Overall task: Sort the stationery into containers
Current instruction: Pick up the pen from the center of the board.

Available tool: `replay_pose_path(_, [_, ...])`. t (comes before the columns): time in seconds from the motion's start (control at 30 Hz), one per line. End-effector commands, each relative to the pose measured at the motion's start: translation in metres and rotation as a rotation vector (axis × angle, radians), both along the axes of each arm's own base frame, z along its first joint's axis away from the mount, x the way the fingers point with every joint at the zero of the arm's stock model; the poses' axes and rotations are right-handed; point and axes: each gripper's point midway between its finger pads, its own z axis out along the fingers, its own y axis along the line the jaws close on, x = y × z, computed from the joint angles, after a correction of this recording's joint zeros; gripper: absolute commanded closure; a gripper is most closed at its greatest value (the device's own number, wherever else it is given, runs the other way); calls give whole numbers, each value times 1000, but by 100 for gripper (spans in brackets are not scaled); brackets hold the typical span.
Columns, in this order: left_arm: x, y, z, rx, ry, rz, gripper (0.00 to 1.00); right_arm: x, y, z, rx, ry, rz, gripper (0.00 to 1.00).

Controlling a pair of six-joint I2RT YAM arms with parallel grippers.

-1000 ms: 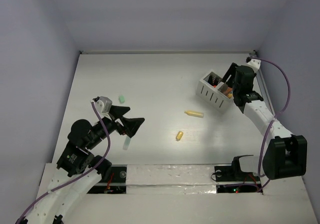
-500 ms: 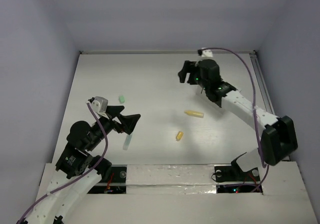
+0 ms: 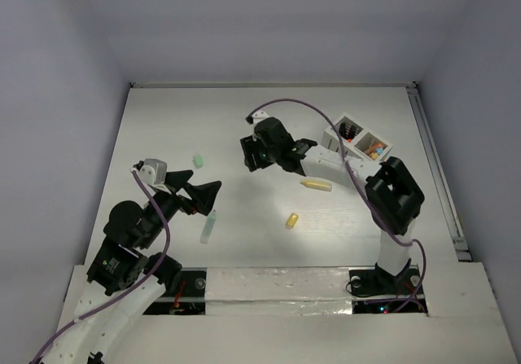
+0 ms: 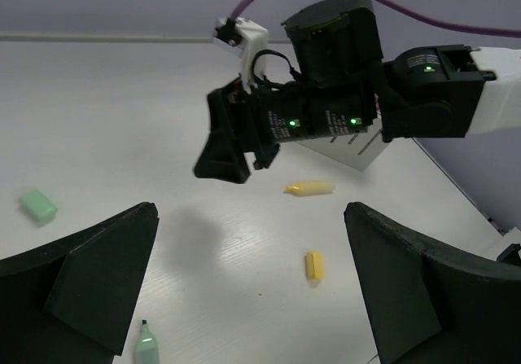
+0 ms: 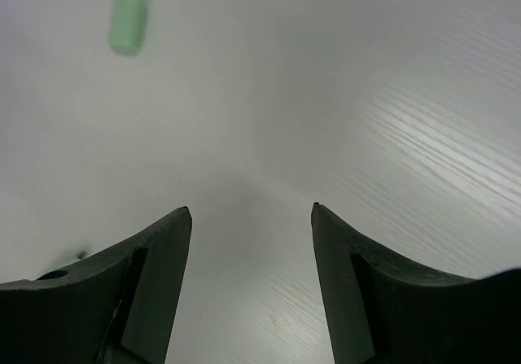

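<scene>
Pale lavender walls close in a white table (image 3: pixel 244 111) on three sides, with both arms bolted at its near edge. The white box (image 3: pixel 356 138) sits slantwise toward the far right corner. Its compartments hold several coloured pieces, orange among them, though they are too small to tell apart. Four pieces of stationery lie loose on the table. A mint cap (image 3: pixel 198 160) rests left of centre, well away from the left edge. A mint marker (image 3: pixel 209 226) with a darker tip lies closer to the near edge. A yellow marker (image 3: pixel 316 185) lies roughly crosswise near the middle. A short yellow cap (image 3: pixel 291 220) sits a little nearer the near edge than the yellow marker, apart from it. The right arm folds back from its base and reaches across toward the table's centre. There the right gripper (image 3: pixel 247 155) hangs above bare wood, between the mint cap and the yellow marker and touching neither. Its own camera shows the jaws parted with nothing in them, the mint cap blurred up ahead. The left gripper (image 3: pixel 199 189) hovers over the left half of the table, just beyond the mint marker. Its two dark fingers (image 4: pixel 98 274) are spread as wide as they go and hold nothing. In its wrist view the mint marker shows low between them, closer to the finger on the left, and the right gripper hangs straight ahead with the yellow marker and yellow cap beyond.
</scene>
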Motion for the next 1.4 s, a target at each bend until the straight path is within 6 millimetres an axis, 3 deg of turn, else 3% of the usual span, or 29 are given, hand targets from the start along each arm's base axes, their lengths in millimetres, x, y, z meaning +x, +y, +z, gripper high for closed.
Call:
replay_pose_path(0.0, [-6, 0, 25, -29, -75, -19, 1, -2, -78, 15, -191, -49, -115, 40])
replay_pose_path(0.03, [-7, 0, 26, -31, -78, -20, 1, -15, -99, -3, -254, -6, -118, 41])
replay_pose_path(0.07, [-8, 0, 27, -33, -82, -23, 1, -18, -121, 5, -274, -9, -127, 41])
replay_pose_path(0.13, [-8, 0, 27, -32, -83, -23, 1, -35, -157, -6, -345, 57, -138, 40])
replay_pose_path(0.17, [-8, 0, 27, -33, -85, -25, 1, -40, -185, -18, -388, 94, -160, 35])
replay_pose_path(0.23, [-7, -1, 27, -32, -81, -25, 1, -50, -204, -15, -381, 119, -133, 30])
replay_pose_path(0.3, [-8, -3, 25, -30, -77, -35, 1, -60, -209, -25, -369, 162, -78, 22])
replay_pose_path(0.4, [-8, -4, 25, -29, -75, -39, 1, -58, -201, -32, -401, 176, 24, 12])
replay_pose_path(0.47, [-7, -4, 24, -29, -72, -39, 1, -58, -204, -54, -475, 224, 76, 8])
replay_pose_path(0.53, [-7, -4, 24, -28, -69, -40, 1, -50, -211, -63, -498, 267, 74, 7])
replay_pose_path(0.57, [-6, -5, 23, -26, -67, -39, 1, -54, -212, -77, -524, 310, 99, 7])
replay_pose_path(0.73, [-6, -5, 23, -25, -65, -39, 1, -54, -211, -91, -504, 359, 128, 8])
replay_pose_path(0.83, [-6, -5, 22, -24, -63, -37, 1, -47, -215, -98, -497, 373, 121, 14])
replay_pose_path(0.87, [-6, -5, 23, -24, -63, -37, 1, -44, -214, -98, -482, 378, 119, 28])
replay_pose_path(1.07, [-4, -6, 20, -19, -55, -42, 1, -51, -203, -107, -423, 425, 141, 57])
replay_pose_path(1.1, [-4, -7, 21, -18, -57, -43, 1, -52, -202, -108, -415, 425, 141, 68])
replay_pose_path(1.27, [-5, -14, 17, -11, -49, -78, 4, -34, -196, -91, -374, 330, 89, 89])
replay_pose_path(1.3, [-5, -15, 18, -11, -53, -88, 4, -23, -194, -83, -363, 280, 63, 99])
replay_pose_path(1.37, [-5, -21, 16, -6, -49, -115, 5, -6, -186, -58, -304, 200, 12, 100])
